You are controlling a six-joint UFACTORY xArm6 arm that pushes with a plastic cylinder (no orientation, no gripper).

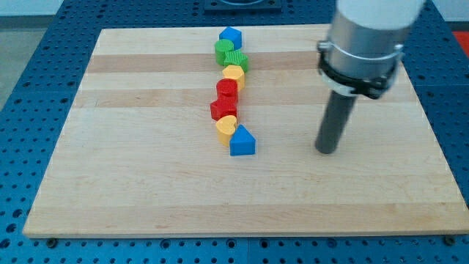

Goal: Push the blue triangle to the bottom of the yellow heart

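Blue triangle [242,141] just below yellow heart [226,127]

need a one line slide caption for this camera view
My tip is in motion to the right of the blue triangle, which touches the yellow heart at the bottom end of a column of coloured blocks.

The board [146,183] is pale wood with lighter and darker bands running across it, set on a blue dotted surface [37,44]. My tip [325,150] is dark grey, under a silver housing [366,33] with a black ring. To the view's left of my tip lie the blue triangle [242,141], yellow heart [226,127], two red blocks [225,100], a yellow block [234,74], two green blocks [231,54] and a blue block [230,34].
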